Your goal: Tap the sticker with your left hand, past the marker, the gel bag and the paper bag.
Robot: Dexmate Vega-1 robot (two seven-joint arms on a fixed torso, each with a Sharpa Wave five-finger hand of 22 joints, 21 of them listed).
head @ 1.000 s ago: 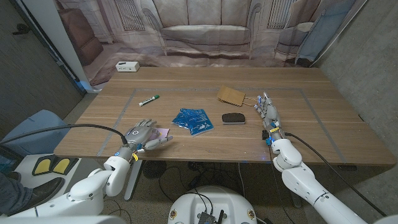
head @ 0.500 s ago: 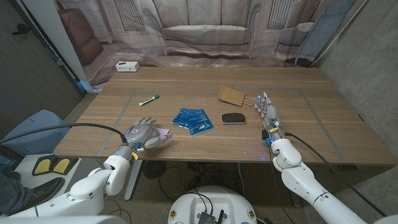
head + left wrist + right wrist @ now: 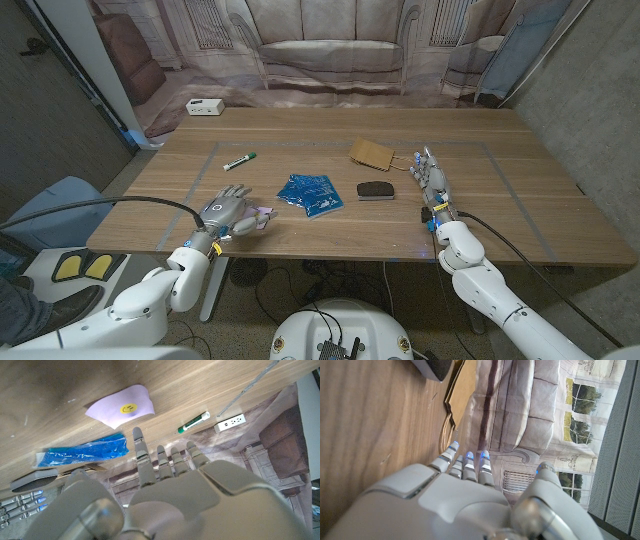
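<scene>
— What's nearest us?

— The left hand [image 3: 228, 213], at the desk's [image 3: 330, 240] front edge, fingers spread and straight, holding nothing. From the left wrist view it hangs clear above the wood rather than on it.

— And the sticker?

— Just under and beside those fingertips: a lilac sticker [image 3: 120, 407] with a yellow smiley on it, lying flat near the front edge. In the head view the thumb crosses it, but much of it shows on both sides of the thumb.

— The right hand?

— The right hand [image 3: 432, 180] stands on its edge by the right side of the desk, fingers straight and together, pointing away, with nothing in it.

— Further back?

— A blue gel bag [image 3: 311, 192] in the middle, a black eraser-like block [image 3: 376, 190] just right of it, then a brown paper bag [image 3: 372, 153] beyond that, its handle near the right fingertips. A green-capped marker [image 3: 238, 160] lies back left, well apart from the hand. At the far left corner sits a white power strip [image 3: 204, 106].
</scene>
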